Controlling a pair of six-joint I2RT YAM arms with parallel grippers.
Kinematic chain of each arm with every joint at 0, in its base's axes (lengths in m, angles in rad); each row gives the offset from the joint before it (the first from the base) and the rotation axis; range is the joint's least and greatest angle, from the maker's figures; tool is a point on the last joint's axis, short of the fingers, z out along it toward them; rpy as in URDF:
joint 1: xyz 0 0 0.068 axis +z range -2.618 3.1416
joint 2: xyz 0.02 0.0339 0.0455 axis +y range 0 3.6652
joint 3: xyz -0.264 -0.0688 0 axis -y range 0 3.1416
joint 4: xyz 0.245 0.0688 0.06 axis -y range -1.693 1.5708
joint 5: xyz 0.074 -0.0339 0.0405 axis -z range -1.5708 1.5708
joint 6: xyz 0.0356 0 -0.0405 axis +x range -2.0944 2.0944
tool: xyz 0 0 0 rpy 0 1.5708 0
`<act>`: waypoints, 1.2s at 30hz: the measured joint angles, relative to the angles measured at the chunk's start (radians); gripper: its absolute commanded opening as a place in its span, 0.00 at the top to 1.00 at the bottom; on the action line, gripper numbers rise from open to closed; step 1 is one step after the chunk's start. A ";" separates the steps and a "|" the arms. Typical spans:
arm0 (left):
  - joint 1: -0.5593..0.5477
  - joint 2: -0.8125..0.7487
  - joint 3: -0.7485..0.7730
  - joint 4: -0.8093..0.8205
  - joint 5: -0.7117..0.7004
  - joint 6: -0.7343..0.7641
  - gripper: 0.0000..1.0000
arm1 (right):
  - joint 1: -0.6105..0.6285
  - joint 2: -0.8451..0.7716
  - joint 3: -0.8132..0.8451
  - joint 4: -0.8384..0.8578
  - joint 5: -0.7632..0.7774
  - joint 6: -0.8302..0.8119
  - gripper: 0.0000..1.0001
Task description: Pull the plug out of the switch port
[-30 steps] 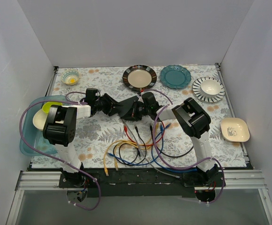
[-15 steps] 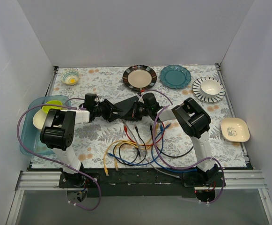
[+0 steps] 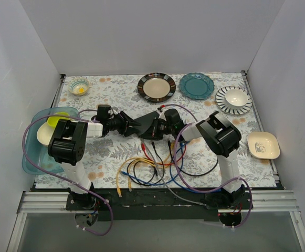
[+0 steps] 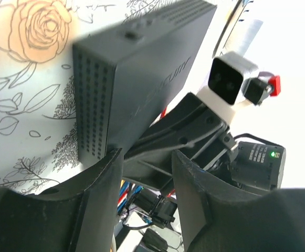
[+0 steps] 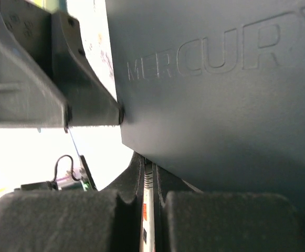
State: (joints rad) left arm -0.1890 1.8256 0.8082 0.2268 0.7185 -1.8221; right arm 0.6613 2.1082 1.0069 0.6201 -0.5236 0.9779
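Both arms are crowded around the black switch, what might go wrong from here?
The left gripper stands open at the end of the switch, not clamping it, so a pull may drag the switch along rather than unplug it. The right gripper works right beside the left one, so the fingers may collide. The loose cables in front could snag.

Plain white walls [image 3: 142, 37] on three sides, light even and bright, table under a floral-print cloth [image 3: 115, 94], with an aluminium rail [image 3: 42, 202] along the near edge.
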 measured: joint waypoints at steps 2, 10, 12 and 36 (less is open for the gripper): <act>0.000 0.002 0.006 -0.003 -0.003 0.004 0.57 | 0.000 -0.020 -0.013 -0.021 0.003 -0.024 0.99; -0.016 -0.039 -0.027 -0.014 -0.022 0.032 0.57 | 0.000 -0.042 -0.023 -0.053 0.008 -0.061 0.99; -0.029 -0.070 -0.061 -0.017 -0.027 0.040 0.58 | 0.000 -0.042 -0.019 -0.058 0.006 -0.062 0.99; -0.083 0.025 -0.049 0.002 -0.026 -0.019 0.58 | -0.014 -0.060 -0.020 -0.113 -0.002 -0.102 0.99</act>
State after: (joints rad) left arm -0.2722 1.8507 0.7589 0.2291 0.6922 -1.8412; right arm 0.6472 2.0487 0.9871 0.5076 -0.5251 0.8761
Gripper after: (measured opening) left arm 0.421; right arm 0.056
